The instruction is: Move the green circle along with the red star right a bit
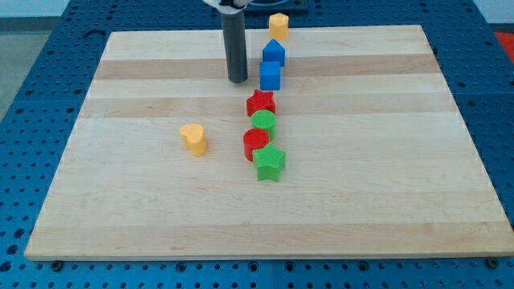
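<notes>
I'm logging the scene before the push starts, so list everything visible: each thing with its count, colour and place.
yellow block: 1, yellow, top edge of the board, shape unclear
blue blocks: 2, blue, stacked in line below it, the lower at
red star: 1, red, centre column
green circle: 1, green, touching the star's lower side
red circle: 1, red, below the green circle
green star: 1, green, column's bottom end
yellow heart: 1, yellow, alone at the view's left
board: 1, pale wood
my tip: 1, dark rod, left of the lower blue block, above-left of the red star
</notes>
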